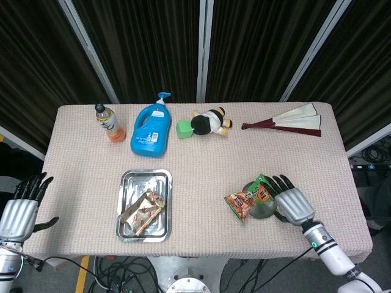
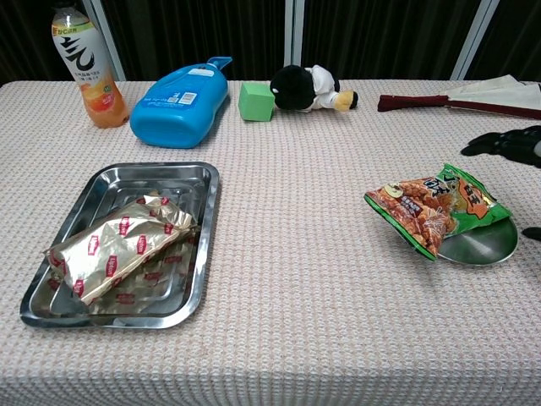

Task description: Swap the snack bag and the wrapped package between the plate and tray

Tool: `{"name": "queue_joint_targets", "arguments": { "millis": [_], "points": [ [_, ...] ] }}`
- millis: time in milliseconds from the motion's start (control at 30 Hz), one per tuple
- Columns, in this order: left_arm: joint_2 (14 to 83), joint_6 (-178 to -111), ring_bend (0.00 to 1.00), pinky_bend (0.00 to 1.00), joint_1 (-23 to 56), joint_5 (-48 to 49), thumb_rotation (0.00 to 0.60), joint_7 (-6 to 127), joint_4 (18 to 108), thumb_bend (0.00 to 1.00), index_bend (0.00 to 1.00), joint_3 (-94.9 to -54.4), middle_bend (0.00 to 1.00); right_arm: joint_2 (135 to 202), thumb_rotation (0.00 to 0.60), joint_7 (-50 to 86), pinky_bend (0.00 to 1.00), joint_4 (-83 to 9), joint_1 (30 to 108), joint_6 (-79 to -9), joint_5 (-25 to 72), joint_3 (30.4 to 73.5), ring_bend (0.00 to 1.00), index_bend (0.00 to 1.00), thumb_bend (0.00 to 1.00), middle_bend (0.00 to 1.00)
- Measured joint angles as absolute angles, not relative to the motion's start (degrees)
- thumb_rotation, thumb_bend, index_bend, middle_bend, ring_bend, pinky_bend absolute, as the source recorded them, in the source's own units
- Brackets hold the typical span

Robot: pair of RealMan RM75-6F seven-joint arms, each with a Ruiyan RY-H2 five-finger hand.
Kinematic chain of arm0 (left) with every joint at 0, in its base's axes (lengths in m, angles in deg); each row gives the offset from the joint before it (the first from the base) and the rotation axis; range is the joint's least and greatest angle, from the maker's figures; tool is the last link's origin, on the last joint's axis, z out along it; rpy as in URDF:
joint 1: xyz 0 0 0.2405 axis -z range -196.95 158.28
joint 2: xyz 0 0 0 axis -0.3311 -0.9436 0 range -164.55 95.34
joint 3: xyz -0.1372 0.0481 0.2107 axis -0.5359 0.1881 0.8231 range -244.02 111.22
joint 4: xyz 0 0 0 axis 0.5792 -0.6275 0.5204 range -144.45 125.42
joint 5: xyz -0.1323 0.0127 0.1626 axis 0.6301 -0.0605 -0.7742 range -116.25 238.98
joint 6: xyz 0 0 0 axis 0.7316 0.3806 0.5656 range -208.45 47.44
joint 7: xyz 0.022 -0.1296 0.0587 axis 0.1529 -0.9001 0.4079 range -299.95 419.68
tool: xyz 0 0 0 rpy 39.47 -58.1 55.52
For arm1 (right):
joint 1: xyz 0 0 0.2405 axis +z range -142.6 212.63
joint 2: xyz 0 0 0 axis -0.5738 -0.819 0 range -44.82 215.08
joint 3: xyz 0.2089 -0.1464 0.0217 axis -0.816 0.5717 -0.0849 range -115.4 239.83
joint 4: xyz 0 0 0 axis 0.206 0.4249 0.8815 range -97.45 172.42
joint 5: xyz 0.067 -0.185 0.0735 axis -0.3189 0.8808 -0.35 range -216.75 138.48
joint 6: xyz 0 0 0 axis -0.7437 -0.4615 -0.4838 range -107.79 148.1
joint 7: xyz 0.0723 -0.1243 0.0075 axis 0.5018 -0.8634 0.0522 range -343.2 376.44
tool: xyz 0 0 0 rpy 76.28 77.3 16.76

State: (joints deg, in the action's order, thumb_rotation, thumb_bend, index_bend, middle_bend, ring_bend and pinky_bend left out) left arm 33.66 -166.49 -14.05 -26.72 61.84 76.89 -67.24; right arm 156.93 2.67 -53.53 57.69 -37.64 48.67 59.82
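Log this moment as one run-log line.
right hand: open, just right of plate and snack bag | left hand: open, off table | wrapped package: in tray | swap: not started

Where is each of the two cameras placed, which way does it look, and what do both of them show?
Head view: sits high above the near table edge and looks steeply down on the whole table; it shows the left hand off the left side and the right hand at the plate's right side.
Chest view: sits low at the near edge and looks across the table; only the right hand's fingers show at the right border.
Both show the snack bag on the plate and the wrapped package in the tray.
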Motion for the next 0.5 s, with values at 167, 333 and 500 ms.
{"name": "queue_joint_targets", "arguments": {
  "millis": [167,333,500],
  "points": [
    [33.46,-166.79,0.0,0.09,-14.39,-26.72,0.6,60.99,76.33,0.01,0.08,-67.14,0.02,160.83,0.6,-0.82,0.0,-52.42,59.67,-36.35,47.83,59.24,0.0,0.0,0.2,0.0],
    [33.34,-167.05,0.0,0.09,-14.69,-26.61,0.6,60.21,75.69,0.01,0.08,-67.12,0.02,163.01,0.6,-3.02,0.0,-51.69,61.25,-35.89,46.06,58.53,0.0,0.0,0.21,0.01],
    [33.64,-166.99,0.0,0.09,-14.8,-26.36,0.6,59.52,74.87,0.01,0.08,-67.2,0.02,163.18,0.6,-3.08,0.0,-52.0,62.42,-33.28,43.58,58.42,0.0,0.0,0.21,0.05]
  ]
}}
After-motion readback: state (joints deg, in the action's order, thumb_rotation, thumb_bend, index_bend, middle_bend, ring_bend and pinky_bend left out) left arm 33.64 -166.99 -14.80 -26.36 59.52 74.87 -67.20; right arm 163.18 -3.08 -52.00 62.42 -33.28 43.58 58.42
